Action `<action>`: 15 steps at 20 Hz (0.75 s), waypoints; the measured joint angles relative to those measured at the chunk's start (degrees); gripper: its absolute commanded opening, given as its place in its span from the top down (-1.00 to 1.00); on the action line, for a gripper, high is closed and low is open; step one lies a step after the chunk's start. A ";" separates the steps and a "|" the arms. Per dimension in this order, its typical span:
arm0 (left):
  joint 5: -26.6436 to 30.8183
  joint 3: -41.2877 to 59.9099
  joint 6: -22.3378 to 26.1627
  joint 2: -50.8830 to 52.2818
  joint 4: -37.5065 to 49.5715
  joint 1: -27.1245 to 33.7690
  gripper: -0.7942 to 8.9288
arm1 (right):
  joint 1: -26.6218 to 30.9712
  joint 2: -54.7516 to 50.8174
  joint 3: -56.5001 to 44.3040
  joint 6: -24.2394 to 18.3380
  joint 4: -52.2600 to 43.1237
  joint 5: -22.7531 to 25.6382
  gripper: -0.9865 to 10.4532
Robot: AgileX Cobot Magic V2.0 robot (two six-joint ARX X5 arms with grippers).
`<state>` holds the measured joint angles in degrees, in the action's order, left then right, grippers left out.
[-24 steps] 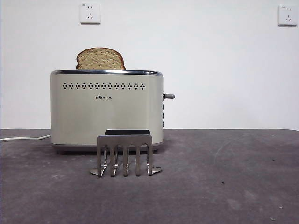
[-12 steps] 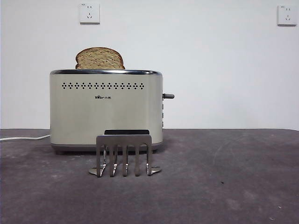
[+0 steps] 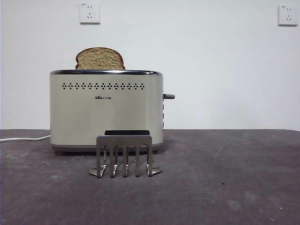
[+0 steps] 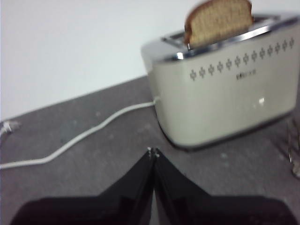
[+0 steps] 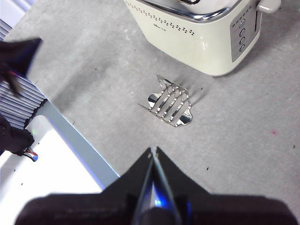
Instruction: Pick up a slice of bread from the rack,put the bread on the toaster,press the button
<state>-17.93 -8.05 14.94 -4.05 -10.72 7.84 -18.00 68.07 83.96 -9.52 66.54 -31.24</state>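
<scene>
upright at upper left of the front frame: slice of bread [image 3: 100, 59] poking from the toaster [image 3: 106, 110], empty rack [image 3: 124, 156] just before it. left gripper [image 4: 153, 152] and right gripper [image 5: 153, 151] pressed closed, holding nothing, well clear.

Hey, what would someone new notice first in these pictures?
Probably the slice of bread poking up out of the cream toaster by the wall. In front stands the rack, holding nothing. The left hand and right hand are both shut and hold nothing.
</scene>
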 measured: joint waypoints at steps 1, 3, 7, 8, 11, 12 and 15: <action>0.00 1.81 0.00 1.14 0.15 0.00 0.84 | 0.00 0.00 0.00 0.00 0.00 0.00 0.83; 0.00 5.01 0.00 3.17 1.33 0.00 0.84 | 0.00 0.00 0.00 0.00 0.00 -0.02 0.83; -0.02 7.04 -0.02 3.72 1.29 0.00 0.84 | 0.02 0.00 0.00 0.02 0.00 0.00 0.83; -0.02 7.04 -0.02 3.76 1.16 0.00 0.84 | 0.00 0.00 0.00 0.00 0.00 0.00 0.83; -0.04 7.04 -0.83 3.76 1.18 0.00 0.84 | 0.00 0.00 0.00 0.02 0.00 0.00 0.83; -0.04 7.04 -1.16 3.76 1.18 0.00 0.84 | 0.02 0.00 0.00 0.00 0.00 0.00 0.83; -0.04 7.04 -1.53 3.76 1.18 -0.02 0.84 | 0.00 0.00 0.00 0.00 0.00 0.00 0.83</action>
<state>-17.98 -1.02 13.41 -0.30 -9.54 7.81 -18.00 68.07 83.96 -9.52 66.54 -31.24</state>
